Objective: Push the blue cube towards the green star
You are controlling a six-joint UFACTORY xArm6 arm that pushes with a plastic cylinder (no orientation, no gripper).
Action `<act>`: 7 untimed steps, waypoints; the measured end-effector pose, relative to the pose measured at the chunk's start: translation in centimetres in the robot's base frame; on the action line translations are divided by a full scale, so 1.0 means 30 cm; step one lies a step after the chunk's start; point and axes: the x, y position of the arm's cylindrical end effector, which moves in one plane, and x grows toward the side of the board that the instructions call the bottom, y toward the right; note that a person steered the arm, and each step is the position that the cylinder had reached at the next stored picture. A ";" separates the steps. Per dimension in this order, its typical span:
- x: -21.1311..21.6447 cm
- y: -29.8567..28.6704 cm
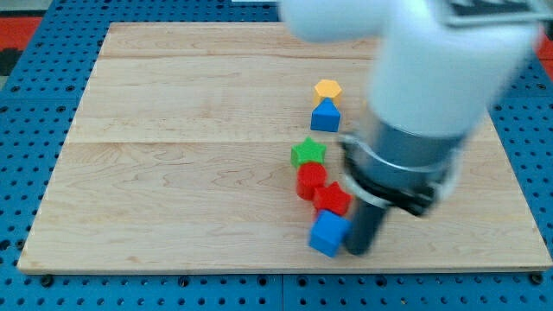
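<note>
The blue cube (pixel 328 233) lies near the view's bottom edge of the wooden board (pixel 173 173). My tip (pixel 358 249) is right beside the cube, on its right side, touching or nearly touching it. The green star (pixel 308 153) lies above the cube, toward the view's top. Two red blocks lie between them: one (pixel 310 180) just below the star, the other (pixel 332 199) just above the blue cube.
A yellow hexagon-like block (pixel 327 88) and a blue triangular block (pixel 326 116) sit close together above the green star. The arm's large white and grey body (pixel 423 104) hides the board's right part. A blue pegboard (pixel 17 173) surrounds the board.
</note>
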 end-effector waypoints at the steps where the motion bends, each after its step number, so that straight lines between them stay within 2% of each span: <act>1: -0.121 -0.257; 2: -0.025 -0.309; 3: 0.062 -0.227; 7: 0.046 -0.448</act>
